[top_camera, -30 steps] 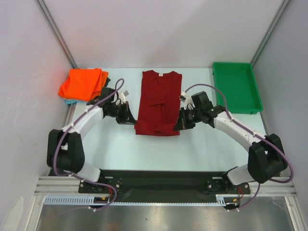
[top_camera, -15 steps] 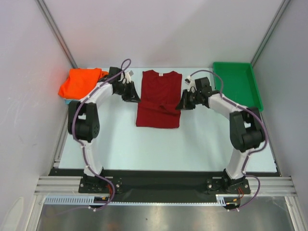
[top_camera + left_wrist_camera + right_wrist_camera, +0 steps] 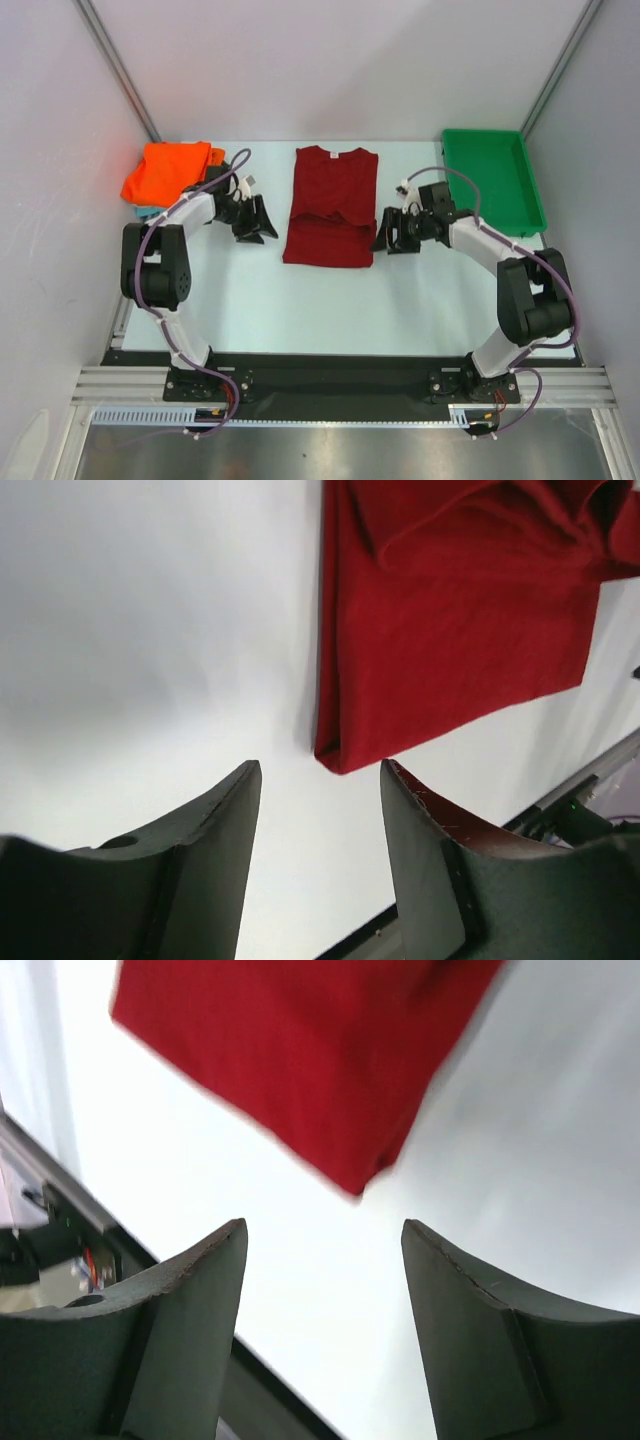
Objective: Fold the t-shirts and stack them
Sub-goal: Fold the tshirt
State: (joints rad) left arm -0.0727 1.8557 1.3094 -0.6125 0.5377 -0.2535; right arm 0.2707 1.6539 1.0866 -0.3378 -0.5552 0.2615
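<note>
The dark red t-shirt lies in the middle of the table, its lower part doubled up onto itself. My left gripper stands open just left of it, holding nothing. In the left wrist view the shirt's folded corner lies on the table beyond the left gripper. My right gripper is open just right of the shirt, also empty. The right wrist view shows the shirt's near corner ahead of the right gripper. An orange t-shirt lies bunched at the back left with a teal-blue edge under it.
A green plastic tray stands at the back right. White walls close in the table on both sides and behind. The black base rail runs along the near edge.
Both grippers carried the shirt's lower edge toward the collar, let go and opened. They have since drawn back and outward to either side of the shirt, which now lies shorter.
</note>
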